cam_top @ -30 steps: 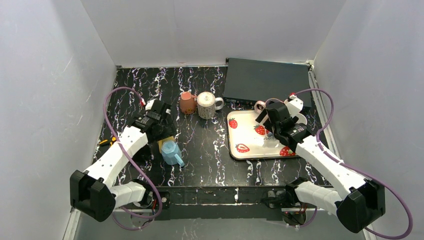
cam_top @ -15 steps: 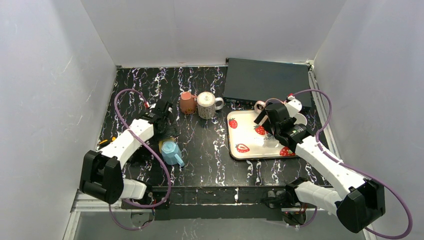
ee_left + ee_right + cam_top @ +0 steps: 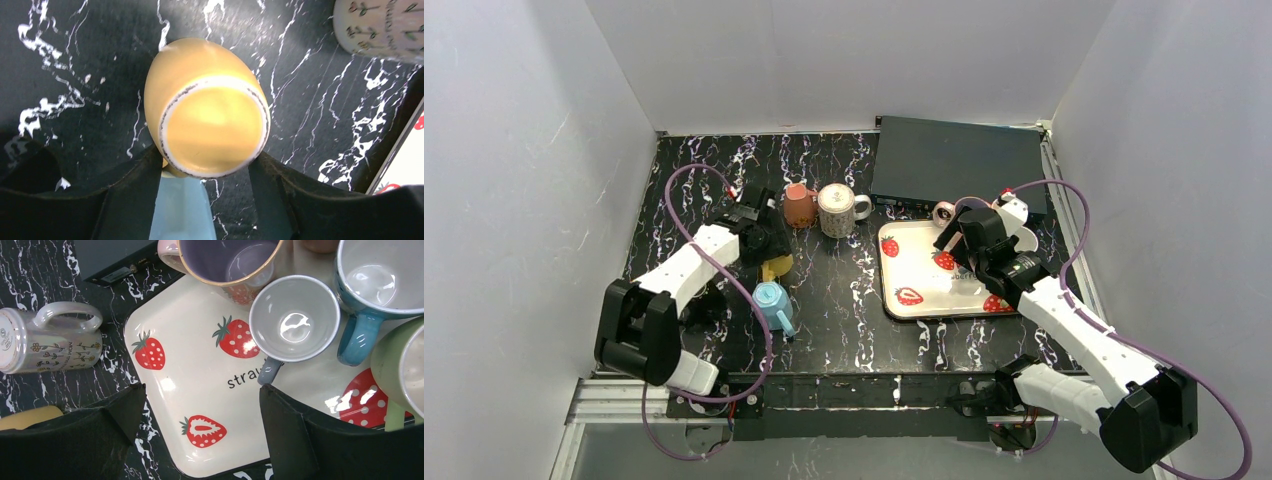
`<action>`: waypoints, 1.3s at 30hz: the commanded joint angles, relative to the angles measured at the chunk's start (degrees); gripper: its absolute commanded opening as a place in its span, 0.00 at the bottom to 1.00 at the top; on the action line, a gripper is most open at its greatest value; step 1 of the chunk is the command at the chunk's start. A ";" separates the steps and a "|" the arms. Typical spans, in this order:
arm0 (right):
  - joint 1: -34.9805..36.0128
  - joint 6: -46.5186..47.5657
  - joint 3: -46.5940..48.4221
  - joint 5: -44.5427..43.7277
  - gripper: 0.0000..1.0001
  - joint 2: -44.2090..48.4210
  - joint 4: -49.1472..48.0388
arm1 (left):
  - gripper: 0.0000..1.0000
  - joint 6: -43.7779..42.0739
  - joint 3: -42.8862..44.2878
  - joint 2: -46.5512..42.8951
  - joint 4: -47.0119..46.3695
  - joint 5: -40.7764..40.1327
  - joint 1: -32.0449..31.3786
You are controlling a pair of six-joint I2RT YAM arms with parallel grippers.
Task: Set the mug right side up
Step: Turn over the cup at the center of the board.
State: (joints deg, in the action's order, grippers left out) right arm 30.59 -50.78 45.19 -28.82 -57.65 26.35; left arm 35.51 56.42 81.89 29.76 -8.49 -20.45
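The yellow mug [image 3: 776,267] is bottom-up on the black marble table, left of centre. In the left wrist view its white-ringed base [image 3: 210,125] faces the camera and tilts a little. My left gripper [image 3: 762,248] [image 3: 205,160] comes down over it, and both black fingers are at the sides of the base, but it is still closing and not yet shut on the mug. The mug's mouth and most of its handle are hidden. My right gripper [image 3: 969,255] [image 3: 202,390] hangs open over the strawberry tray [image 3: 914,270] [image 3: 185,370] with nothing between its fingers.
A light blue mug [image 3: 773,303] [image 3: 180,210] sits upside down right beside the yellow one. A brown mug [image 3: 799,205] and a floral mug [image 3: 836,210] [image 3: 50,345] stand behind. Several upright mugs, among them a grey one [image 3: 295,317], fill the tray's far side. A black box [image 3: 954,160] is at the back right.
My left arm swung toward the table's middle and its fingers closed in on the yellow mug. The mug now shows a little farther from the blue one. The right arm stayed put.
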 commanded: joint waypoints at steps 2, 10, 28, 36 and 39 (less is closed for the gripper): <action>-0.27 0.57 -0.19 0.02 0.91 1.07 -1.62 | 0.53 0.18 3.94 2.71 -3.69 1.05 -0.03; -0.29 0.60 -0.19 -0.01 0.91 1.16 -1.50 | 0.53 1.58 6.66 6.17 -2.58 0.60 -0.10; -0.29 0.59 -1.24 2.48 0.91 0.01 -3.43 | 0.36 -4.00 -3.60 1.41 -15.41 -5.81 -2.15; -0.33 0.69 -1.57 3.15 0.91 0.30 -3.55 | 0.25 -5.81 -3.52 0.73 -16.49 -6.15 -2.38; -0.31 0.64 -1.60 3.20 0.91 0.35 -3.57 | 0.20 -6.53 -3.13 0.80 -16.29 -5.91 -2.35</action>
State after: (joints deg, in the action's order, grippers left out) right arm 30.44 -50.76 44.07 -25.52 -57.74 25.04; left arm 30.76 52.99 85.27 14.24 -12.86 -22.63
